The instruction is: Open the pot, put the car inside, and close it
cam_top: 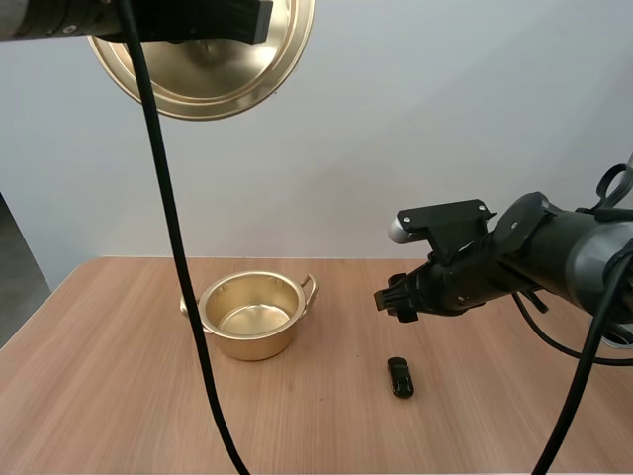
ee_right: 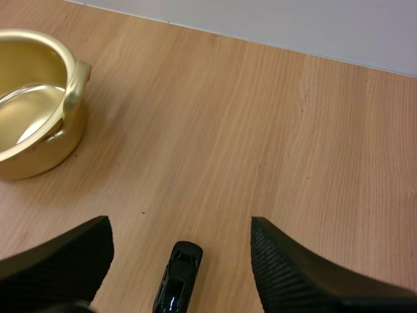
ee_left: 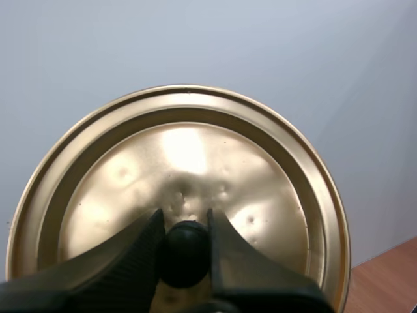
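High view shows you the table point(cam_top: 99, 396) first, light wood, carrying the task's things. Your right arm point(cam_top: 554, 247) comes in from the right side, stretched low and nearly level above the table, wrist aimed left toward the pot. Your left arm point(cam_top: 59, 18) is lifted high at the upper left, well above the table, and carries the lid point(cam_top: 223, 84) tipped up on edge with 1 gold face turned to the camera.

The pot point(cam_top: 252, 317) stands upright and open on the table, left of the middle, 2 small handles at its rim and nothing inside.

In the left wrist view your left pincer point(ee_left: 184, 218) is clamped on the lid's black knob point(ee_left: 186, 251), 1 finger on each side of it.

Your right pincer point(cam_top: 388, 297) hovers off the table with its 2 fingers spread wide; nothing sits between them.

The car point(cam_top: 400, 377), small and black, lies on the bare table to the right of the pot and well apart from it. It sits just under the right pincer, on the near side, and in the right wrist view it lines up with the gap between the spread fingers, untouched.
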Robot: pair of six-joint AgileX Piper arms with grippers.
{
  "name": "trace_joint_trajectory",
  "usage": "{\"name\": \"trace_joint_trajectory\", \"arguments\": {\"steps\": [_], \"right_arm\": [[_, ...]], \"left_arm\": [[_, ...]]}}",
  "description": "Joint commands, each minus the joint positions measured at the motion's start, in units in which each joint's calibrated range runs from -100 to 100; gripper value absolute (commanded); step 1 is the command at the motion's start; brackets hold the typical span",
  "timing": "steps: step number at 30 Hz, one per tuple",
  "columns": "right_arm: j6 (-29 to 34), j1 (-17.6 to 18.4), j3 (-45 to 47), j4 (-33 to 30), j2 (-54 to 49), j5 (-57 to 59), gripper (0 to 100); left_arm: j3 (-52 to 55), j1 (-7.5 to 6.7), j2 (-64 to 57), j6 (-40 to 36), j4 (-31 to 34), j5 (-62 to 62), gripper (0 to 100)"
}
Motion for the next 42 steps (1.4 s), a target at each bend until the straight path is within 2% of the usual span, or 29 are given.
{"name": "trace_joint_trajectory", "arguments": {"steps": [1, 31, 39, 41, 42], "right_arm": [[-0.1, 0.1, -0.1, 0.1, 1.3, 0.1, 100], [-8.9, 0.1, -0.1, 0.2, 24.8, 0.4, 99], [-10.3, 1.4, -0.2, 0.6, 28.5, 1.4, 86], [-10.3, 2.2, -0.2, 0.3, 29.1, 1.4, 79], [-10.2, 2.4, -0.2, 0.0, 29.0, 1.4, 70]], "left_arm": [[0.0, 0.02, 0.1, 0.0, -0.1, 0.0, 0], [0.0, 0.02, 0.1, 0.0, -0.4, 1.8, 0], [0.8, 0.02, 0.1, 0.0, -0.4, 1.6, 0], [1.1, 0.02, 0.1, 0.0, -0.4, 1.6, 0], [1.4, 0.02, 0.1, 0.0, -0.4, 1.4, 0]]}}
